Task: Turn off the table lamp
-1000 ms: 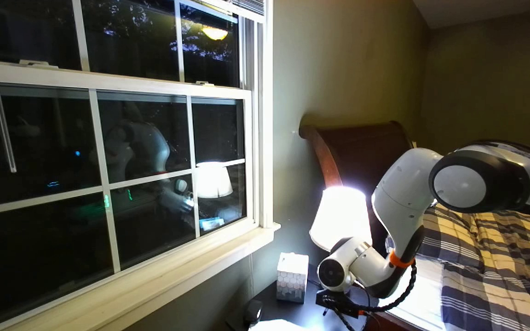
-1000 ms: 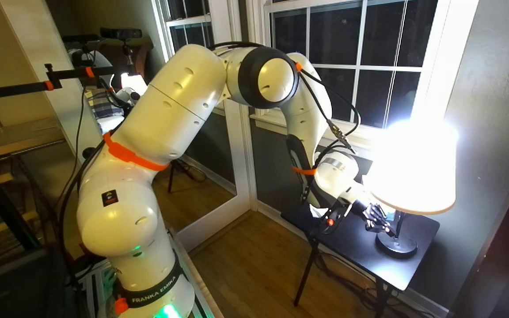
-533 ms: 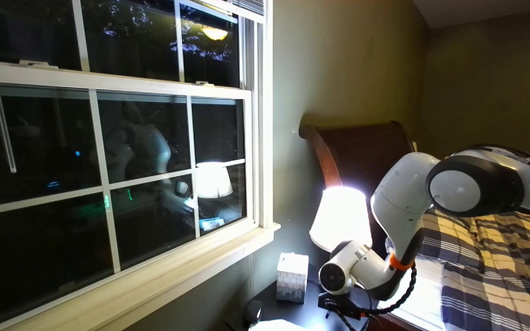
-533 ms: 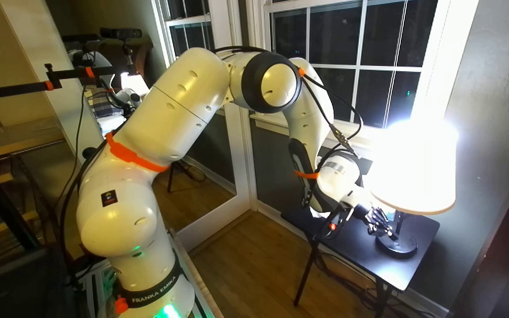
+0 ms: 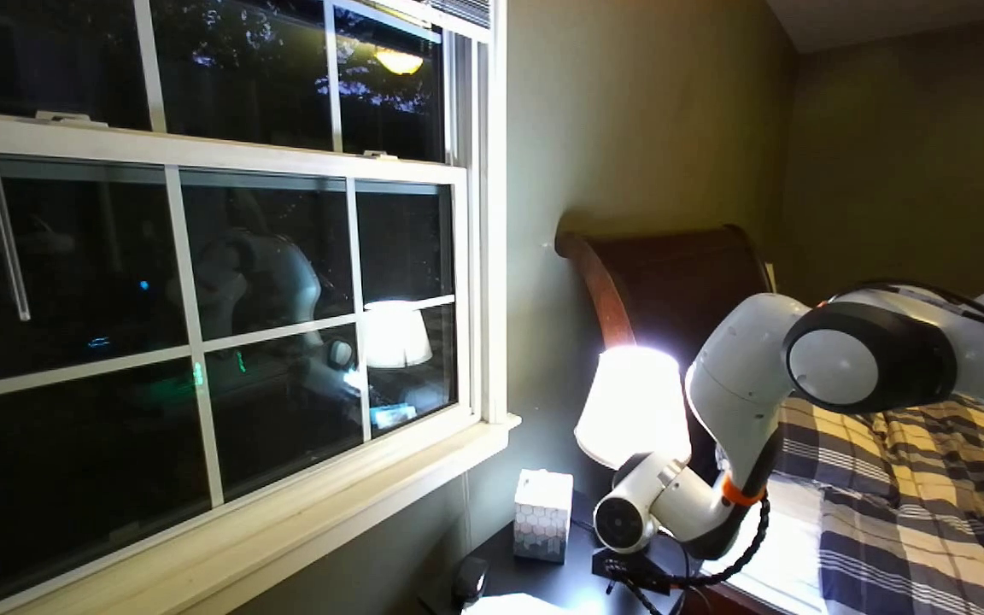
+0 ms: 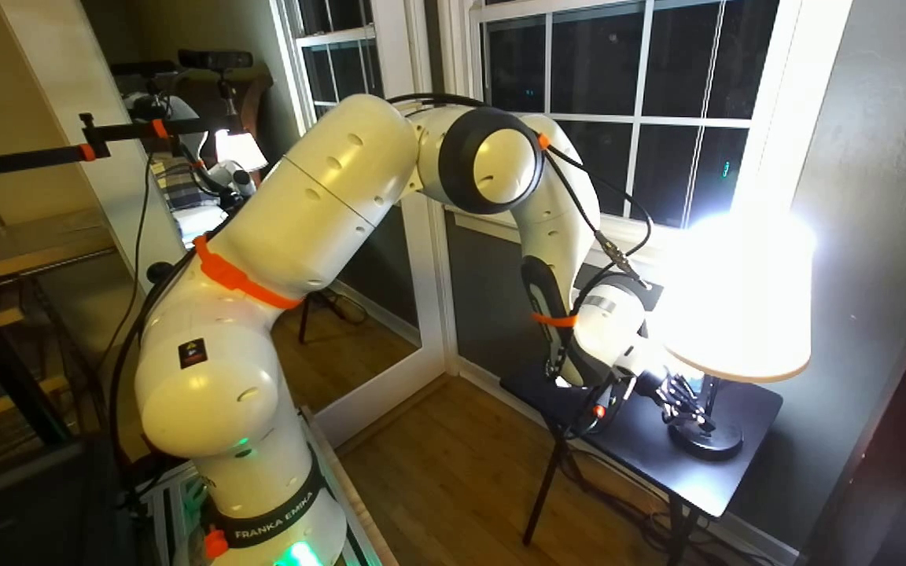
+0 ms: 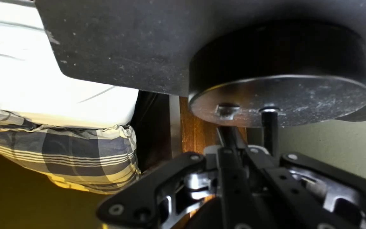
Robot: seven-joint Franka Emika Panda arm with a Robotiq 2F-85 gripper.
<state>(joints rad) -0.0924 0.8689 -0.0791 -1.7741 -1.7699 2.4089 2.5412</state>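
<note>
The table lamp is lit. Its white shade (image 5: 633,406) glows in both exterior views, also here (image 6: 740,303). Its round dark base (image 6: 708,444) stands on a black side table (image 6: 626,428). In the wrist view, the base (image 7: 313,98) appears upside down, with the dark stem (image 7: 269,130) and a small square switch (image 7: 227,111) on its top. My gripper (image 7: 232,133) is shut with nothing between its fingers. Its tips point at the switch, a small gap short of it, beside the stem. In an exterior view, the gripper (image 6: 703,424) is under the shade, low over the base.
A patterned white box (image 5: 543,517) stands on the table near my wrist, below the window sill (image 5: 458,465). The lampshade hangs just above my gripper. A bed with plaid bedding (image 5: 902,478) is beside the table; it also shows in the wrist view (image 7: 75,156).
The arm has come down and slightly forward. My gripper has moved lower and closer to the lamp base. The lamp has stayed lit and in place.
</note>
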